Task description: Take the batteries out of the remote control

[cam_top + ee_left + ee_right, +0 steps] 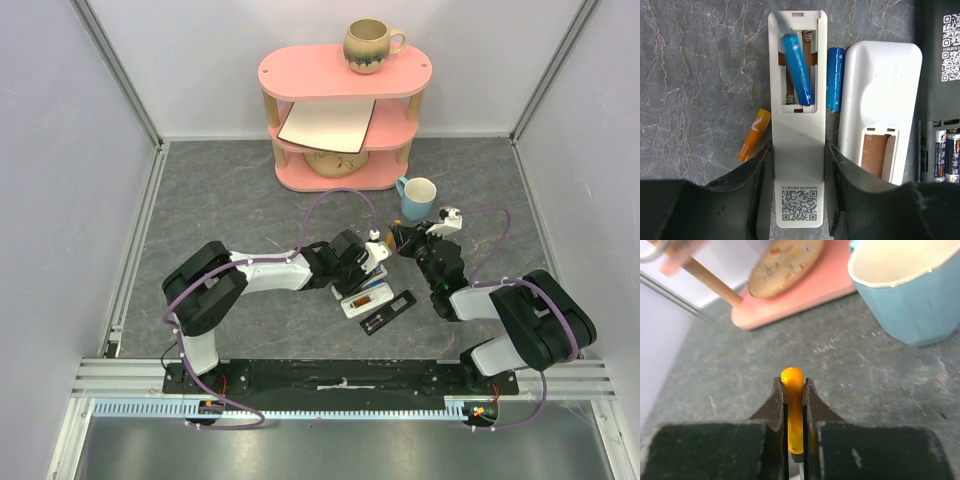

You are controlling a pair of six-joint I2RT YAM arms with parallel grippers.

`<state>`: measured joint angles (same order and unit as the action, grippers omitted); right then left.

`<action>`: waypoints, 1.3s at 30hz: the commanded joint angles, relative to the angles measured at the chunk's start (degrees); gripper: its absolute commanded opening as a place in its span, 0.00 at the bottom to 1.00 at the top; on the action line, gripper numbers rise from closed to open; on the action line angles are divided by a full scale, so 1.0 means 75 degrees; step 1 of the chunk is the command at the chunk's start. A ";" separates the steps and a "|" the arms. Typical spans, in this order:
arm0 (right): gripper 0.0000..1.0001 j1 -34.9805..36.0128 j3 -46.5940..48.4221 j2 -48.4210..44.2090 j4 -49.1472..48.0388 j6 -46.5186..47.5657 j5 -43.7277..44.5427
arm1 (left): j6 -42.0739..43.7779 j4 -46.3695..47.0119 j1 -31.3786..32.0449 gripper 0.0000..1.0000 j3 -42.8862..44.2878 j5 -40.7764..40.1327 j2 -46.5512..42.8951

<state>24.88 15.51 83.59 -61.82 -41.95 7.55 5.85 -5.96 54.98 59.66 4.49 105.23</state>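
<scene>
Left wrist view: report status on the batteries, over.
Left fingers clamp white plastic remote. One blue cylindrical battery tilted in its bay; second blue battery and orange battery out on table. Right fingers shut on orange-handled screwdriver.

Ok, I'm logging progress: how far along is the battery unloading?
Done: orange battery and loose blue battery lie on the table; second white remote has an empty bay. In hand: left claw grips the first white remote, a tilted blue battery in its bay; right claw holds an orange-handled screwdriver. Left: that cell, plus two cells in the black remote.
</scene>
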 commanded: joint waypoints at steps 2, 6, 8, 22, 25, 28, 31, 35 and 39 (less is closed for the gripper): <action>0.00 0.0315 -0.0017 -0.0316 -0.0710 -0.1730 -0.1640 | -0.0111 -0.0741 -0.0018 0.02 -0.0220 0.0081 0.0606; 0.00 0.0315 0.0006 -0.0575 -0.0535 -0.1731 -0.1651 | -0.0112 -0.0741 -0.0030 0.02 -0.0220 0.0081 0.0606; 0.00 0.0326 0.0065 -0.0598 -0.0324 -0.1672 -0.1651 | -0.0112 -0.0729 -0.0018 0.02 -0.0220 0.0046 0.0594; 0.00 0.0315 0.0392 -0.1019 0.0964 -0.0841 -0.1054 | -0.0112 -0.0741 -0.0030 0.02 -0.0232 0.0057 0.0582; 0.00 0.0315 0.0603 -0.1359 0.1842 -0.0384 -0.0422 | -0.0112 -0.0741 -0.0018 0.02 -0.0232 0.0057 0.0583; 0.00 0.0315 0.0732 -0.1640 0.2558 0.0061 0.0140 | -0.0112 -0.0753 -0.0018 0.02 -0.0208 0.0081 0.0583; 0.00 0.0315 0.0827 -0.1758 0.3051 0.0378 0.0469 | -0.0112 -0.0753 -0.0018 0.02 -0.0208 0.0081 0.0606; 0.00 0.0315 0.0815 -0.1630 0.3192 0.0496 0.0762 | -0.0112 -0.0764 -0.0018 0.02 -0.0208 0.0081 0.0618; 0.00 0.0315 0.0885 -0.1279 0.3180 0.0438 0.1055 | -0.0112 -0.0764 -0.0018 0.02 -0.0208 0.0093 0.0618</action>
<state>27.16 19.90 72.07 -38.96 -39.86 11.33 5.89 -5.87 54.94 59.94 4.62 105.41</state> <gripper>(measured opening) 0.078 0.447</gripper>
